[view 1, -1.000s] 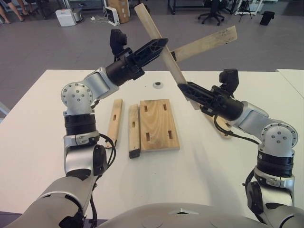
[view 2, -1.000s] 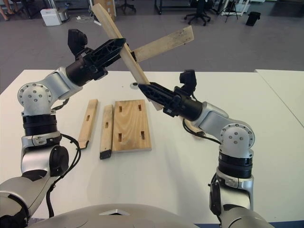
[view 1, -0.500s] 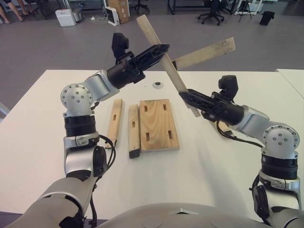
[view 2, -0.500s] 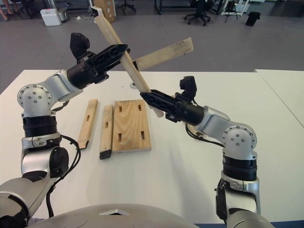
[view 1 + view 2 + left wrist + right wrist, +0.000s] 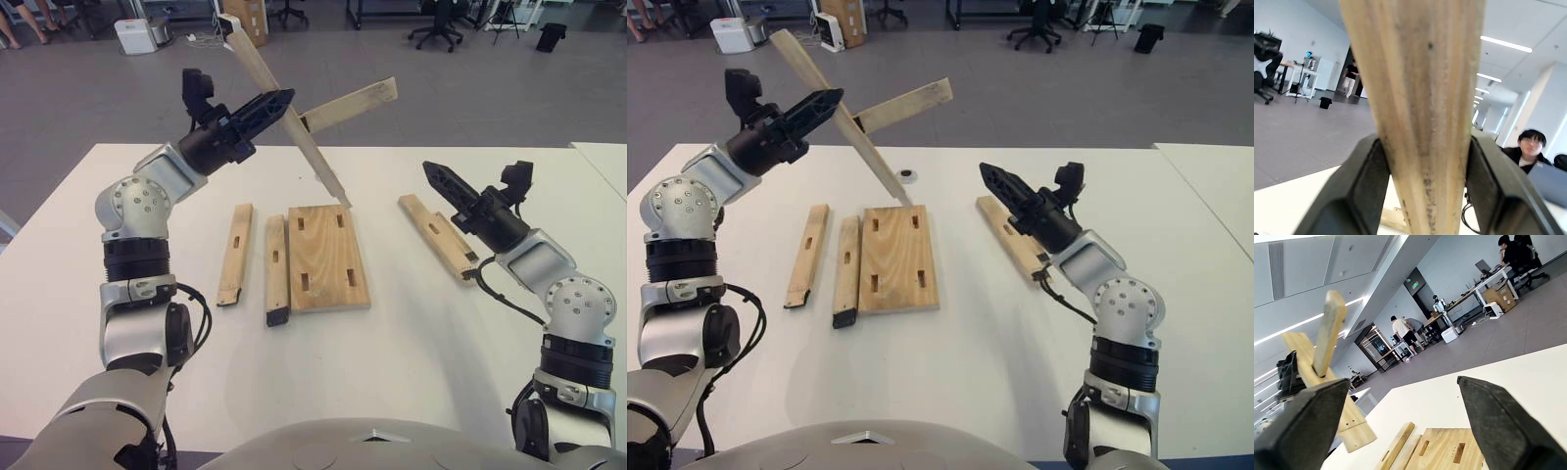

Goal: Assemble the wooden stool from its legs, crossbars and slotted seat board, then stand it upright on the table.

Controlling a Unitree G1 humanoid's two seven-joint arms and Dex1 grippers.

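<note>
L gripper [image 5: 281, 100] pinching crossed pale-wood leg/crossbar assy [image 5: 315, 157], aloft over table [image 5: 411, 323] far edge; lower tip near slotted seat board [image 5: 323, 257], flat at ctr. R gripper [image 5: 433, 173] jaws spread, well apart, above loose leg [image 5: 436, 233].

Bright, even overhead light, soft shadows

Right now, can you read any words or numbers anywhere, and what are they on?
No text can be read anywhere.
Slotted seat board: no writing on it.
Crossed wooden pieces: no writing on them.
Green sign on the far wall: too blurred to read.
Cardboard box on the floor: print too small to read.
</note>
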